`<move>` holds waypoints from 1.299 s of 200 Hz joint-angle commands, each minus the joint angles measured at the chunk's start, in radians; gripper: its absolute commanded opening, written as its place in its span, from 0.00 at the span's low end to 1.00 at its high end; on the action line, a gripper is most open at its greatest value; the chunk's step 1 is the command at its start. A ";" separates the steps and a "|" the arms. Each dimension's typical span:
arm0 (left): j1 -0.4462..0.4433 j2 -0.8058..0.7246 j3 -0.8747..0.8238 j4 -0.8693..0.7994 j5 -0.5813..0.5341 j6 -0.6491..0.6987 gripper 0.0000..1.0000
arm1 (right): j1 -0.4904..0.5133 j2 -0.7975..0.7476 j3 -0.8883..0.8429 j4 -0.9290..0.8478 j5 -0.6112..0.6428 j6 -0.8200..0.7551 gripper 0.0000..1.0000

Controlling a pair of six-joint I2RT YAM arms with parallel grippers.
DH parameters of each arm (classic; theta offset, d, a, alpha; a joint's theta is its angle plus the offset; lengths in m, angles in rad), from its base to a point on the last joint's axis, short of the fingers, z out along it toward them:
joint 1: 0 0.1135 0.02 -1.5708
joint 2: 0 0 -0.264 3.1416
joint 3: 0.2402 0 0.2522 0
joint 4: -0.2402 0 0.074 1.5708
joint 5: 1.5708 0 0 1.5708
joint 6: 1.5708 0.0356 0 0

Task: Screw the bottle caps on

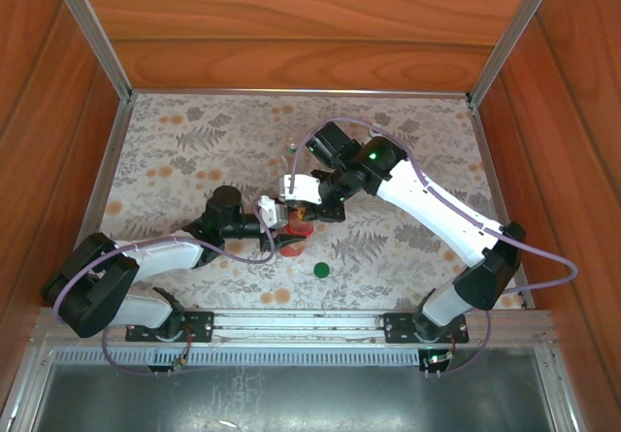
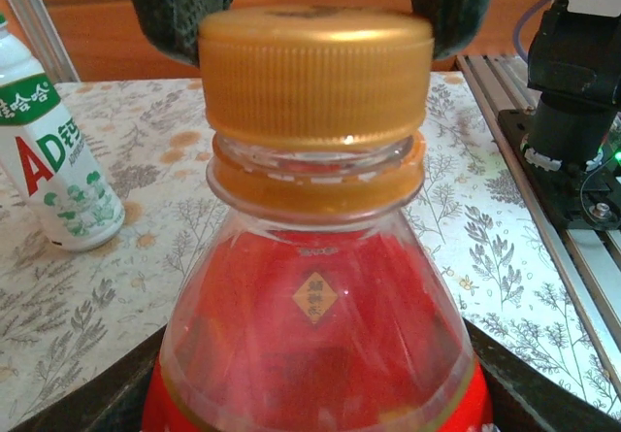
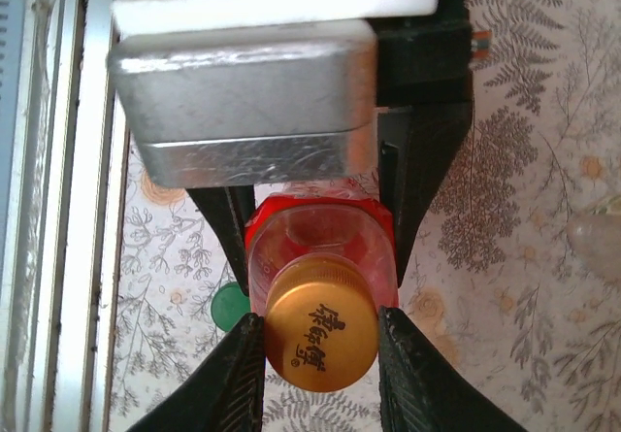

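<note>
**Item 1.** Red plastic bottle [image 2: 315, 335], clear at the shoulder. It stands upright at the centre of the floral-print table [image 1: 175, 160]. The left gripper [image 2: 315, 408] is clamped on its body.

**Item 2.** Ribbed gold screw cap [image 2: 315, 73], seated on the red bottle's neck just above the orange collar ring [image 2: 315, 175]. The right gripper [image 3: 320, 354] is pinched on it from above, one finger against each side.

**Step in hand.** Judged to be the tightening of this cap. The next move calls for a wrist turn about the bottle's axis, with the lower clamp firm so the body does not spin too.

**Item 3.** Loose flat green cap [image 1: 321, 270], on the table near the red bottle, at 5 o'clock from it.

**Item 4.** White plastic bottle [image 2: 53, 170] with a green-and-red label. It stands well apart at 10 o'clock in the left wrist view. Its top is cut off, so whether it is capped cannot be told.

**Obstruction.** Nothing lies beside the gold cap. The two wrists sit close together, which may limit the turn.
</note>
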 commanded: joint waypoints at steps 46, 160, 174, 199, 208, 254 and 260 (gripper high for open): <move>-0.005 0.009 0.011 -0.047 -0.088 0.011 0.60 | 0.037 -0.044 -0.138 0.195 0.207 0.730 0.15; 0.001 -0.061 0.019 -0.052 -0.084 -0.072 0.60 | 0.021 -0.238 -0.209 0.341 0.011 0.584 0.69; 0.002 -0.075 0.034 -0.052 -0.056 -0.085 0.60 | -0.021 -0.330 -0.285 0.415 -0.123 0.493 0.72; 0.004 -0.098 0.071 -0.053 0.016 -0.101 0.60 | -0.095 -0.442 -0.384 0.504 -0.291 0.382 0.73; 0.004 -0.097 0.091 -0.054 0.049 -0.112 0.60 | -0.122 -0.462 -0.397 0.523 -0.343 0.375 0.72; -0.006 -0.079 0.172 -0.055 0.206 -0.176 0.60 | -0.217 -0.474 -0.395 0.579 -0.551 0.354 0.65; -0.012 -0.079 0.175 -0.055 0.212 -0.176 0.60 | -0.223 -0.467 -0.395 0.587 -0.564 0.357 0.64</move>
